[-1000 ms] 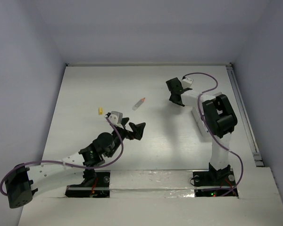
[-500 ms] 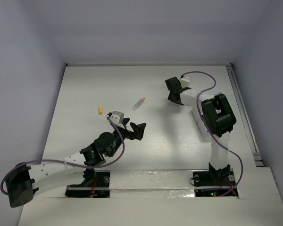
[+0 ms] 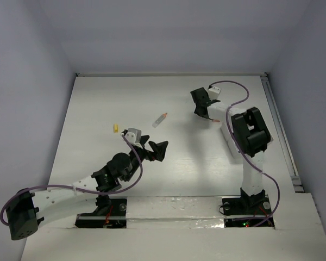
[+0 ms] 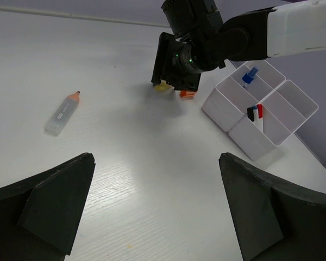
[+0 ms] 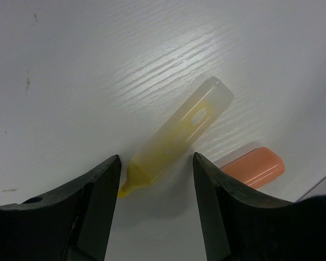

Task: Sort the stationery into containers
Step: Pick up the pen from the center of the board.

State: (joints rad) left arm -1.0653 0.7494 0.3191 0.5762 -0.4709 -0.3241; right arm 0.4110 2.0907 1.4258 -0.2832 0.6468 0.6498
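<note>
Right end effector [image 3: 202, 115] hangs low over the table [image 3: 98, 103] at far right of centre, jaws spread. The left end effector [image 3: 154, 145], spread wide, sits mid-table. Between them lies the orange-capped tube [image 3: 160, 119], on a diagonal, cap pointing far-right. A small yellow piece [image 3: 116, 128] lies to its left.

From the left wrist, the containers [image 4: 293, 111] stand at right. A blue-capped pen [image 4: 249, 77] stands in the far compartment, black- and red-tipped pens [image 4: 255, 113] in the near one.

From the right wrist, a yellow-tipped piece [image 5: 179, 128] lies diagonally between the spread fingers [image 5: 98, 201], tip near-left. An orange piece [image 5: 252, 167] lies just beside it.
</note>
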